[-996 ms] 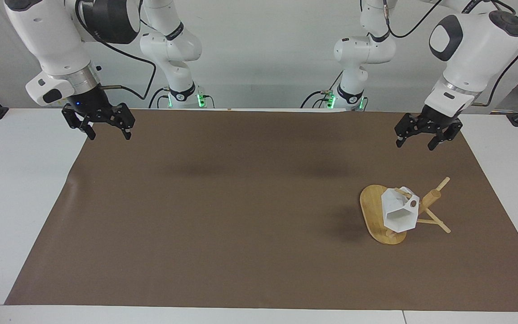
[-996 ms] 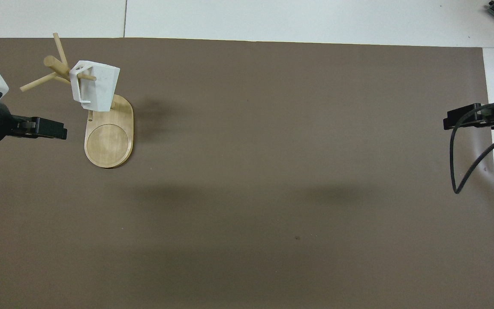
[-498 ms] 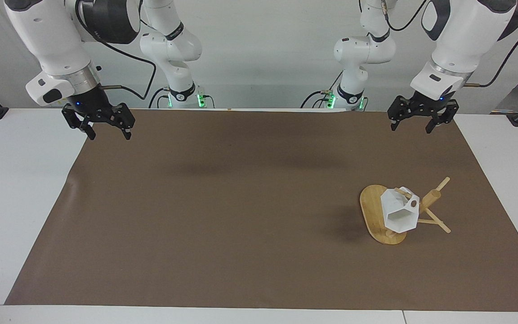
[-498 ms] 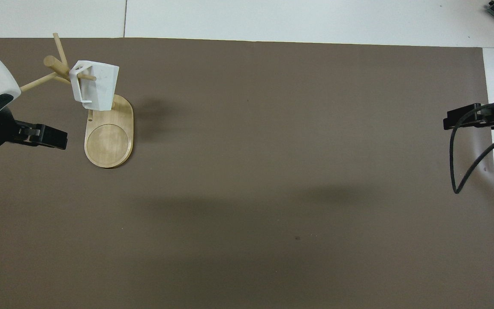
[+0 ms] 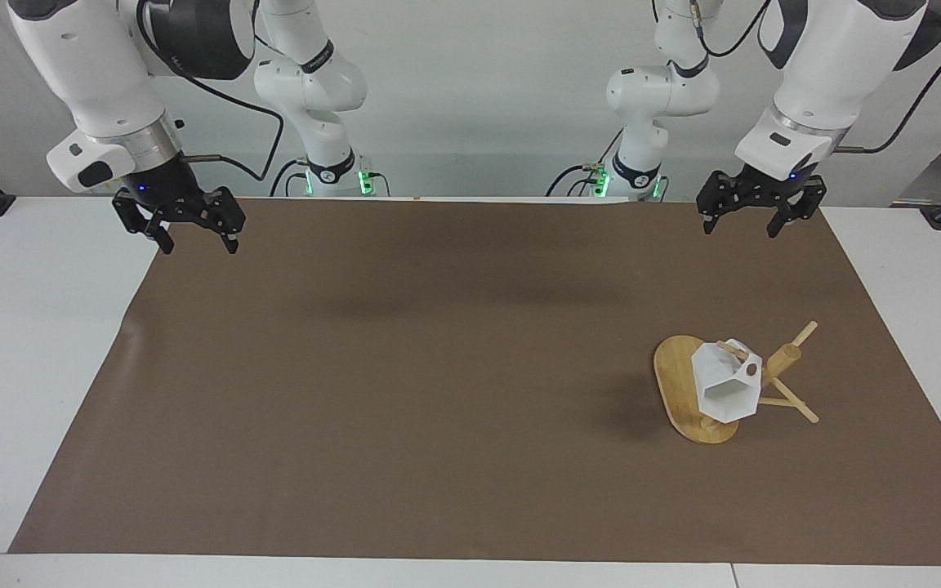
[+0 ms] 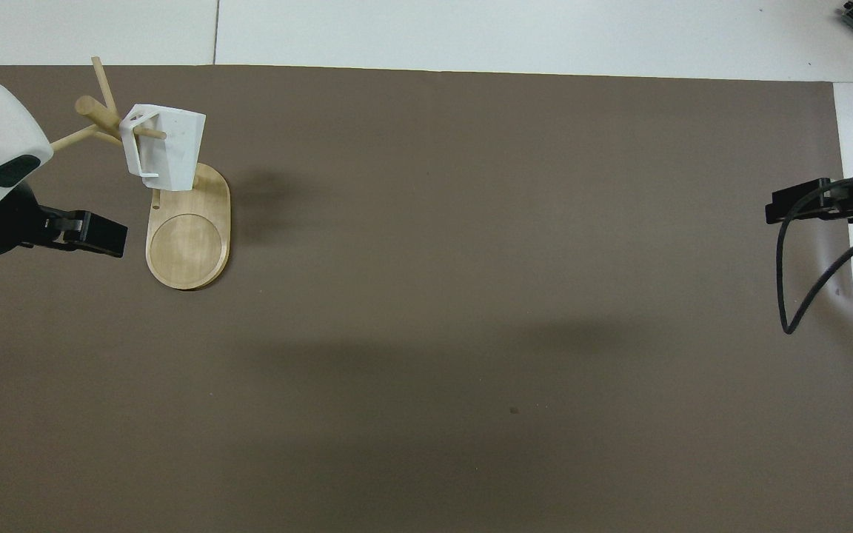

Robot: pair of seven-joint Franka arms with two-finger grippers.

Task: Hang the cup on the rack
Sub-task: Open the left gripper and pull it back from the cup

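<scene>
Hanging by its handle on a peg of the rack (image 5: 695, 392) toward the left arm's end of the table, the cup (image 5: 726, 382) appears placed, while the left gripper (image 5: 738, 219) and right gripper (image 5: 197, 235) hover empty, jaws apart, so nothing evident remains.

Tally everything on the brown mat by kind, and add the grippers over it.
Cup: 1, white, hanging on a peg
Rack: 1, bamboo, toward the left arm's end
Grippers: 2, both open and empty: left gripper, right gripper
Total: 4
</scene>
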